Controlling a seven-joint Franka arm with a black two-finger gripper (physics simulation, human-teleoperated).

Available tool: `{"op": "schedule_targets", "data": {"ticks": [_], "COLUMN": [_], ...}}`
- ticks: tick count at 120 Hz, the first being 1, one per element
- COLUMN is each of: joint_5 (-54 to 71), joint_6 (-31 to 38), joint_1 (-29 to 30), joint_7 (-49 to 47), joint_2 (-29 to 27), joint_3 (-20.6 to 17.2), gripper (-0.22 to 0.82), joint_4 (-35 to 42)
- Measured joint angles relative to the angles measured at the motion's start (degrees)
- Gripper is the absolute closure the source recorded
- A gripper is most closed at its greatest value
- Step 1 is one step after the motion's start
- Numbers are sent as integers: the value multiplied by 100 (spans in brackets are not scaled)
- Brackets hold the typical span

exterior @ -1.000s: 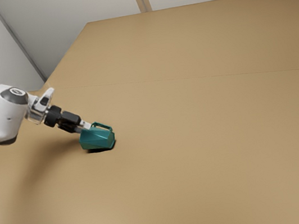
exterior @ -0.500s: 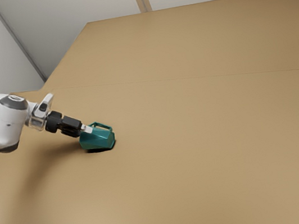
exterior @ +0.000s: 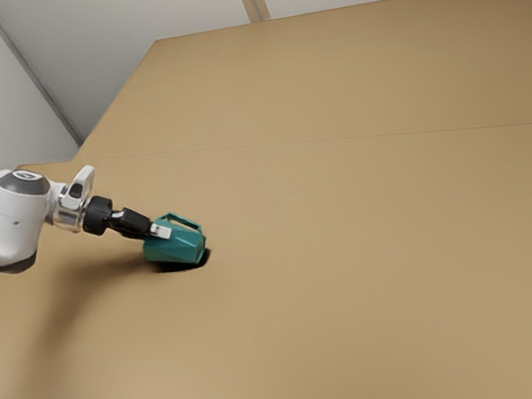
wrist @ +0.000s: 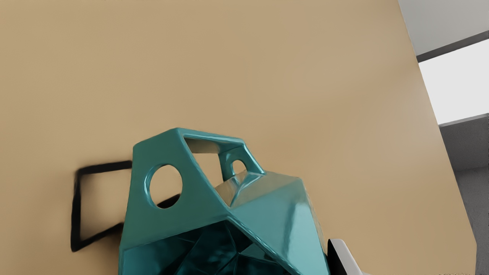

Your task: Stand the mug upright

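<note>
The mug (exterior: 174, 241) is on its side over the counter (exterior: 377, 263), its mouth toward the gripper (exterior: 161, 230) and its handle (exterior: 184, 220) uppermost. I can't tell whether the fingers are spread or closed on it. Meeting it at the mouth end probably suits swinging that end up over the base. The exterior view gives the arm's downward slant; the wrist view adds the dark hollow inside and the handle's round holes.
</note>
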State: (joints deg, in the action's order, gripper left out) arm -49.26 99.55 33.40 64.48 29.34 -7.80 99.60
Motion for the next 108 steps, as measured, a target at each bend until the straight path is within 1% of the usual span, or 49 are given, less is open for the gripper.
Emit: {"op": "schedule_targets", "data": {"ticks": [12,37,53,72,86,108], "joint_5": [-15,-36,161,943,1743,2653], "joint_6": [-21,-3,193,750,1167,1731], "joint_1": [5,-24,-236,-857,-981,-995], "joint_7": [28,65,15,-344,-756,-1441], "joint_2": [-16,-143,-562,-1316,-1687,-2077], "joint_3": [-53,-71,-133,-173,-469,-871], "gripper": [75,77,78,78,79,79], "joint_4": [0,14,181,612,811,1177]}}
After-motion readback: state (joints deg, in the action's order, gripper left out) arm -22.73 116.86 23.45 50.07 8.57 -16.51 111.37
